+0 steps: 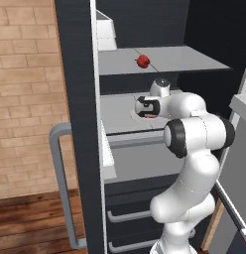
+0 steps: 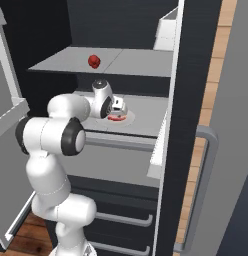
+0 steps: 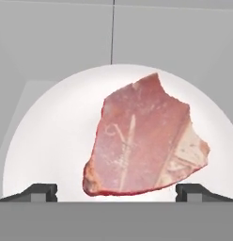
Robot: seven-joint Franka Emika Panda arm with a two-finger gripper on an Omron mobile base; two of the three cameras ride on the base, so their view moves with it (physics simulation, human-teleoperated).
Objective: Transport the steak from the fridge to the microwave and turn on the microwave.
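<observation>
The steak (image 3: 146, 141), a flat red-pink slab, lies on a round white plate (image 3: 52, 141) on the middle shelf of the open fridge (image 1: 75, 99). My gripper (image 3: 116, 190) hangs open just above it, one fingertip (image 3: 41, 190) at each side of the steak's near edge, and nothing is held. From the base views the hand (image 1: 147, 111) reaches in over the plate (image 2: 127, 119), and a red sliver of steak (image 2: 115, 118) shows under it. The microwave is out of view.
A round red fruit (image 1: 143, 61) sits on the shelf above, close over the arm. A white box (image 1: 106, 32) stands at that shelf's left. The open fridge door (image 2: 6, 150) flanks the arm. Drawers with bar handles (image 1: 130, 214) lie below. A grey bar handle (image 1: 60, 183) sticks out at the left.
</observation>
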